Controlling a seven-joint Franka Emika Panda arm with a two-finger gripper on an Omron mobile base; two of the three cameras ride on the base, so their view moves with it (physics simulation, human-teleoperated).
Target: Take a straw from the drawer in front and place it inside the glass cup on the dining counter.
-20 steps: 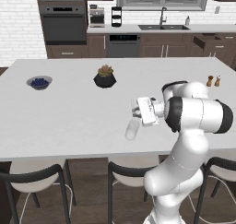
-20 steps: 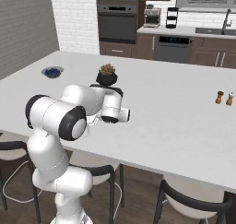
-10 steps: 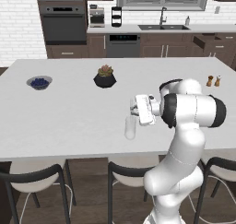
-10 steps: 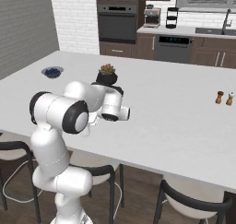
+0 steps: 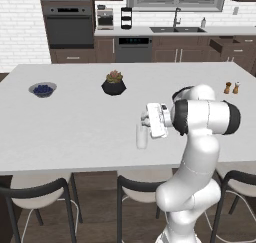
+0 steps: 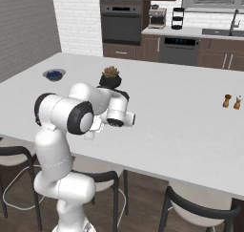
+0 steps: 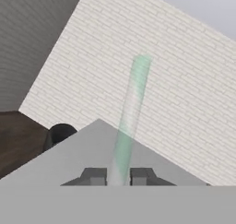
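Note:
The straw (image 7: pixel 131 112), a thin pale stick, rises from between my fingertips (image 7: pixel 95 176) in the hand view, and my gripper (image 7: pixel 119 176) is shut on it. In the left base view the gripper (image 5: pixel 145 120) points left, level, just above the glass cup (image 5: pixel 142 136). The cup stands upright near the front edge of the white dining counter (image 5: pixel 75 127). A dark brown drawer (image 5: pixel 223 44) stands pulled out in the far cabinets at the right. In the right base view the hand sits behind my forearm (image 6: pixel 116 115).
On the counter are a potted plant (image 5: pixel 114 83), a blue bowl (image 5: pixel 43 90) at the left, and salt and pepper shakers (image 5: pixel 231 87) at the right. Dark stools (image 5: pixel 35 197) line the near edge. A brick wall (image 7: pixel 152 66) faces the hand.
The elbow has swung up and to the right while the hand has stayed close above the cup. The straw is still in the gripper.

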